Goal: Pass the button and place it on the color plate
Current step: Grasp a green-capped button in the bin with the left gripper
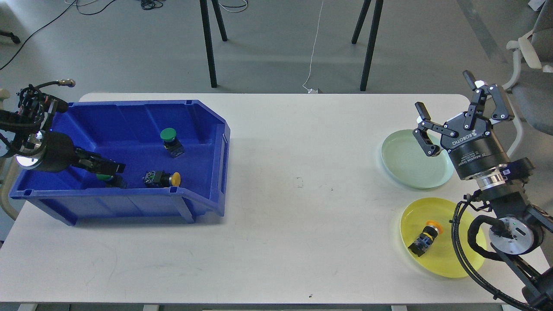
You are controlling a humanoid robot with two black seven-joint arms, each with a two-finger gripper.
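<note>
A blue bin [207, 129] on the table's left holds a green button [168, 135], a yellow button [174, 179] lying on its side, and a second green button [105, 177] mostly hidden under my left gripper [116, 167]. The left gripper reaches into the bin from the left, right over that button; its dark fingers cannot be told apart. My right gripper [443, 92] is open and empty, raised over the far edge of the pale green plate [406, 166]. The yellow plate [436, 259] at the front right holds an orange-capped button [425, 238].
The white table's [298, 216] middle lies between the bin and the plates. My right arm's thick joints and cables [505, 224] overlap the yellow plate's right side. Stand legs and a chair are beyond the far edge.
</note>
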